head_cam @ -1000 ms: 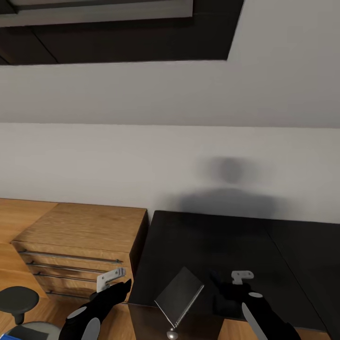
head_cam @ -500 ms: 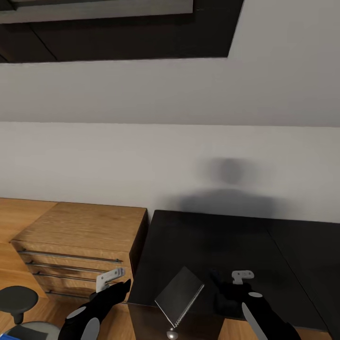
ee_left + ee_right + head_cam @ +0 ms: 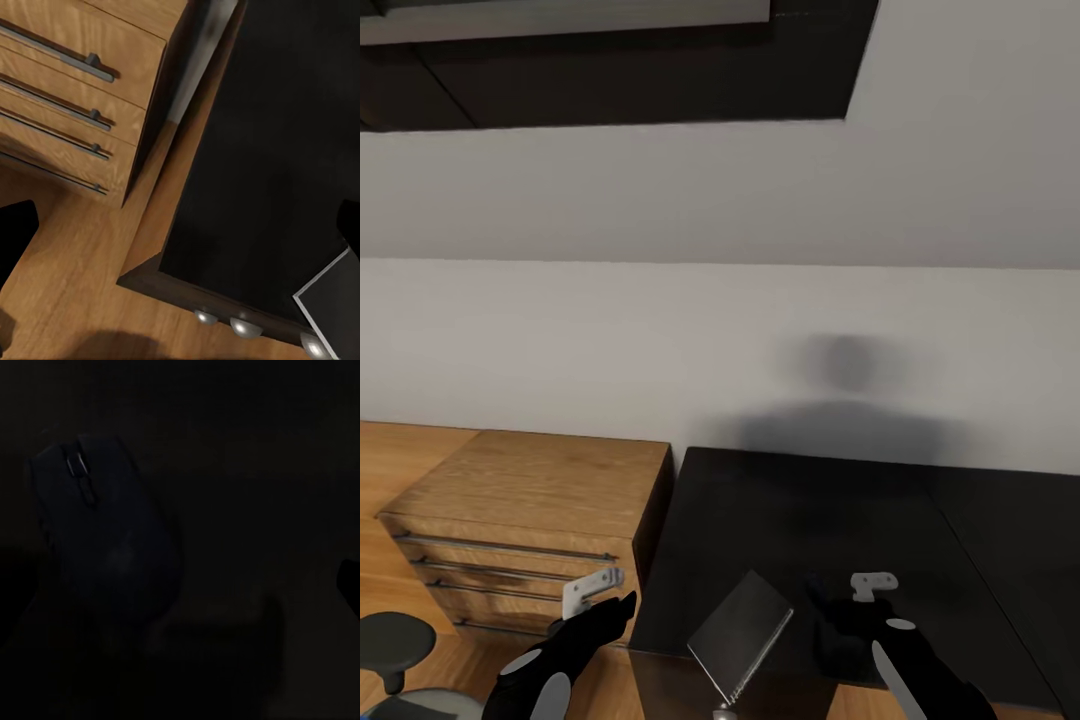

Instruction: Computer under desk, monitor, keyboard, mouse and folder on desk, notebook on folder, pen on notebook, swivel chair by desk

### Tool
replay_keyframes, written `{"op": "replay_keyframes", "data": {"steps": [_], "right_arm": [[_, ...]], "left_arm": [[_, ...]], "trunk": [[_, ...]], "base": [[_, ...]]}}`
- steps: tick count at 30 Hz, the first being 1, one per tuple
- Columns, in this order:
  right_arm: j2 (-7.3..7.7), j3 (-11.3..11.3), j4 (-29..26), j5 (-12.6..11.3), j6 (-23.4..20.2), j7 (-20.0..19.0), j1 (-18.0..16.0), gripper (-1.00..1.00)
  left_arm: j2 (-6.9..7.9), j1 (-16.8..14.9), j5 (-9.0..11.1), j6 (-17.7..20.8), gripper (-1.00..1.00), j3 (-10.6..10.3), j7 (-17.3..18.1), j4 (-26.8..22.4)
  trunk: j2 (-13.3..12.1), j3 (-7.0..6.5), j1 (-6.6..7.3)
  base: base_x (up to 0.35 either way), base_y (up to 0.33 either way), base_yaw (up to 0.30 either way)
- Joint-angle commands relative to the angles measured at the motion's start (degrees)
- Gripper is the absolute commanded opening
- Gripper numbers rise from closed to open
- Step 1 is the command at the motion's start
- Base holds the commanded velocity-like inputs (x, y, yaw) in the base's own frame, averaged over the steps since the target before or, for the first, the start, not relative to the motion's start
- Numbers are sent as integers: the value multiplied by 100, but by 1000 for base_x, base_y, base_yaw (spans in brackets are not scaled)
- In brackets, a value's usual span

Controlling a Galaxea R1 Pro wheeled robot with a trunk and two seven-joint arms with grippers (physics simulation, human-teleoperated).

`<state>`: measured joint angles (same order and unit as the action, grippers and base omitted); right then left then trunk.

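Right gripper [image 3: 838,612] hovering low over the black desk [image 3: 810,520], jaw state impossible to tell against the dark top; left gripper [image 3: 622,607] off the desk's left edge, beside the wooden drawer unit [image 3: 520,510], also unreadable. Mouse [image 3: 105,555] lying on the desk just under the right wrist, so probably placed. Dark notebook [image 3: 740,630] tilted at the desk's near edge. Swivel chair [image 3: 395,640] left of the desk. Monitor, keyboard, pen unconfirmed; most of the task judged outstanding.
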<state>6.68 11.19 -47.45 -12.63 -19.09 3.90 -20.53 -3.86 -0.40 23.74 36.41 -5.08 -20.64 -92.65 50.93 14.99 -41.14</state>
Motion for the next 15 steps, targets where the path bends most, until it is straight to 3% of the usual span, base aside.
{"op": "replay_keyframes", "data": {"steps": [1, 9, 10, 15], "right_arm": [[8, 30, -10, -55, -24, 41, -4, 100], [8, 58, -16, -53, -22, 37, -4, 100], [8, 258, -24, -17, -4, 35, -4, 100], [8, 519, -26, 5, 103, 38, -4, 100]], "left_arm": [[0, -4, 60, 15, 100, -3, -54, -8], [0, -4, 60, 16, 100, 119, -54, -8], [0, -4, 60, 15, 100, 201, -54, -8], [0, -4, 60, 15, 100, 230, -54, -8]], "trunk": [[6, 8, -2], [6, 8, -2], [6, 8, -2], [6, 8, -2]], "base": [[42, 0, 0], [17, 0, 0], [2, 0, 0], [1, 0, 0]]}}
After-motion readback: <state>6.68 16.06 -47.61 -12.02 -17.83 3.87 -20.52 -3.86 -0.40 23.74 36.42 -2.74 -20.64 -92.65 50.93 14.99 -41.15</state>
